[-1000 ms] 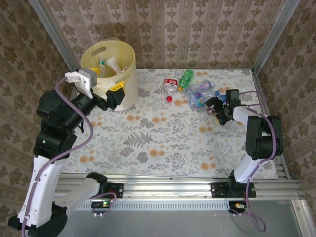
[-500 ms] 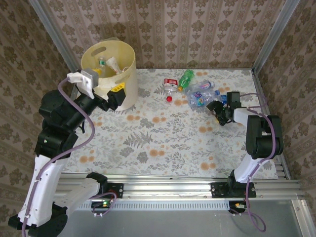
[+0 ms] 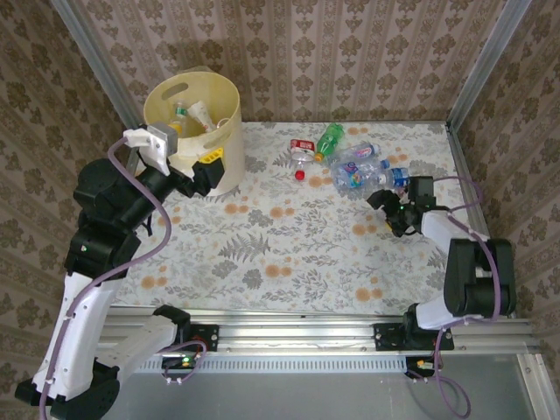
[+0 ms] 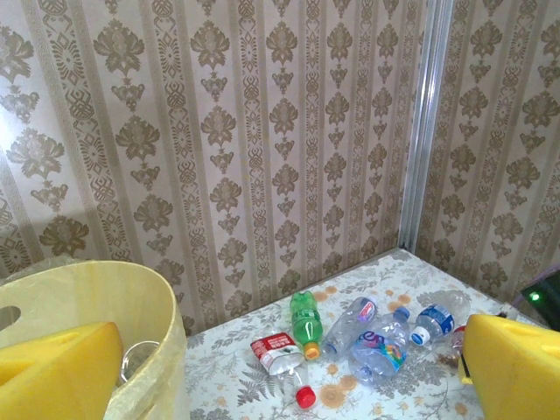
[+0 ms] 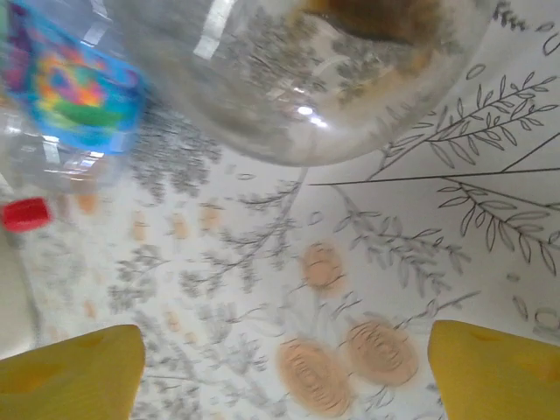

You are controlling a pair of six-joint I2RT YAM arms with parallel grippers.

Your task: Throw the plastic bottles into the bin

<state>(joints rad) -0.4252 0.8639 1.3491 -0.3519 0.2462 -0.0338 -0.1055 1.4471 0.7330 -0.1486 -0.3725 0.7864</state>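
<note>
The plastic bottles (image 3: 353, 173) lay clustered near the far right corner of the surface (image 3: 289, 249), with several more inside the bin (image 3: 229, 159) at the far left corner. The left jaws stood released beside the bin's near wall. The right jaws, spread and empty, sat just beside the cluster.

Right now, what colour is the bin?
The bin is pale yellow, plain with no pattern; it shows best in the top external view.

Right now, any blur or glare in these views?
Right wrist: the near clear bottle is out of focus with bright glints. Left wrist: the bottles are sharp. Top external: sharp, evenly lit, the bin shadowing the wall.
</note>
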